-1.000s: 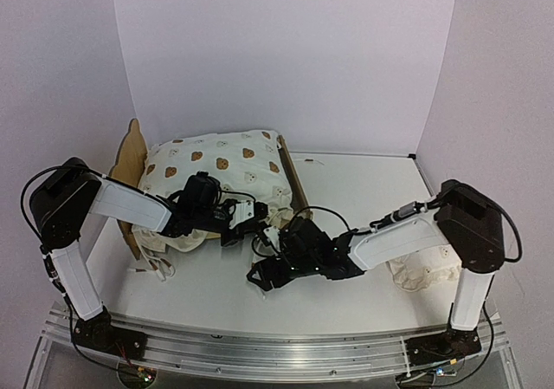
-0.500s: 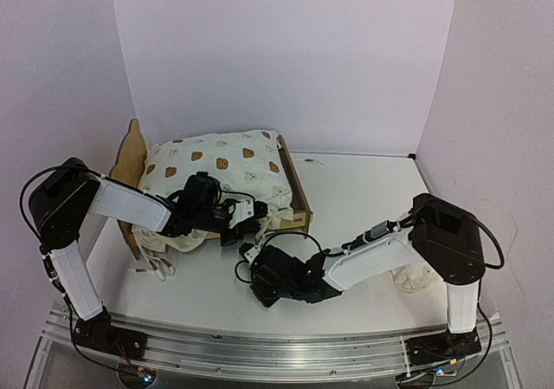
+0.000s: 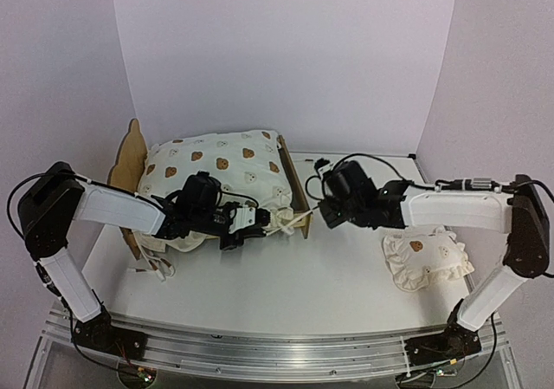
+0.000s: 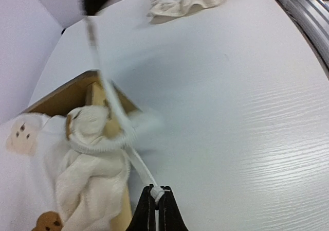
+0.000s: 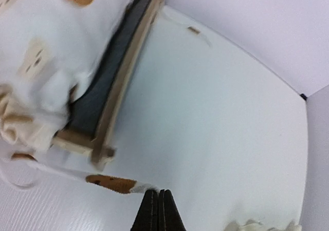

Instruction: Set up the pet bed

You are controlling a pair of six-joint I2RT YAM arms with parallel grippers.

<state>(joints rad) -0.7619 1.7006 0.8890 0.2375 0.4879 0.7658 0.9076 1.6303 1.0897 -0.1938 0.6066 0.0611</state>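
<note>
White table (image 3: 346, 272) with pet bed (image 3: 297, 184).
We see left gripper (image 4: 156, 202) and right gripper (image 5: 158, 196) each clench a cushion tie (image 5: 110, 182) beside it.

Left arm (image 3: 121, 205) and right arm (image 3: 450, 207): same build. Long links sit in white rounded shells. Joint housings are black and blocky, the biggest between the two long links. Black base blocks (image 3: 99, 333) at the foot of each arm. Thin black cables (image 3: 357, 156) run loose alongside the links and loop over the wrists. Wrist units (image 3: 201, 200) are black with small white fittings. The fingers (image 4: 146, 214) are matt black, narrow and tapering, alike in both wrist views.
</note>
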